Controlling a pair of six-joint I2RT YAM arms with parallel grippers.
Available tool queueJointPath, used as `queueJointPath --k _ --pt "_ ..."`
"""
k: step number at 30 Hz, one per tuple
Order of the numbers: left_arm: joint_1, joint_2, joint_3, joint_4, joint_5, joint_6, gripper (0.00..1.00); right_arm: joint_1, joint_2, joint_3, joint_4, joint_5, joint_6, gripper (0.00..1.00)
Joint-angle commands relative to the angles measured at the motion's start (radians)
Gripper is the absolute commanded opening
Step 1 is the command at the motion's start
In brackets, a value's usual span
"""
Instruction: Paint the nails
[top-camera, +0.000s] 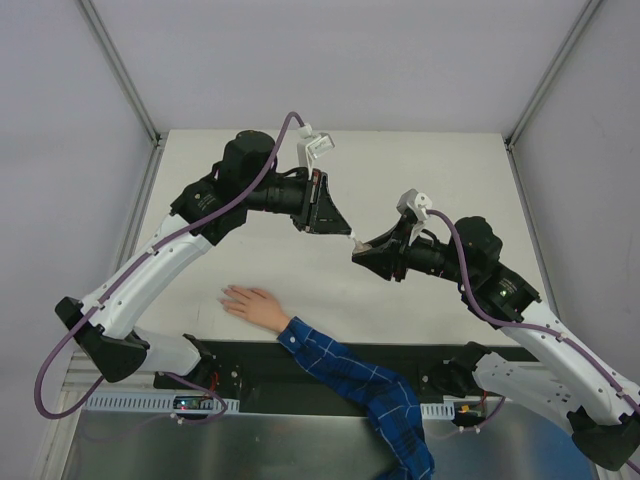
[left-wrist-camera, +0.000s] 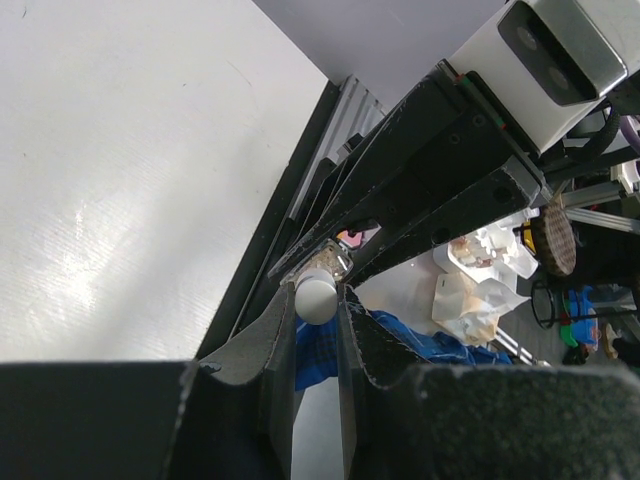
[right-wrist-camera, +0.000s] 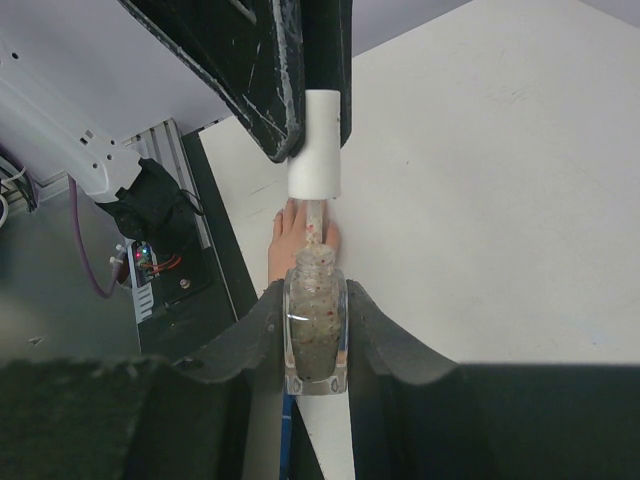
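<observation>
both our grippers are gripping: the right gripper (right-wrist-camera: 316, 300) clamping the bottle (right-wrist-camera: 316, 350), the left gripper (left-wrist-camera: 318, 320) pinching its white cap (right-wrist-camera: 316, 150), stem (right-wrist-camera: 314, 222) at the neck. we are likely putting the stem back in; next we are seating the cap on the bottle and letting it go, the nails (top-camera: 225, 295) well apart on the table (top-camera: 420, 160).

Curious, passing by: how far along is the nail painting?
Done: the bottle is uncapped. In hand: the right hand grips it, the left hand holds the white cap above, brush stem in the neck. Left: closing the bottle; no brush is near the nails of the pale hand.
</observation>
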Motion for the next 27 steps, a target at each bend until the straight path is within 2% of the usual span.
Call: queueJointPath --k 1,27 --pt "-0.005 0.006 0.029 0.001 -0.009 0.025 0.00 0.003 -0.013 0.047 0.075 -0.025 0.007 0.00" --pt "-0.022 0.036 0.008 -0.020 0.055 0.025 0.00 0.004 -0.001 0.062 0.087 -0.021 0.010 0.00"
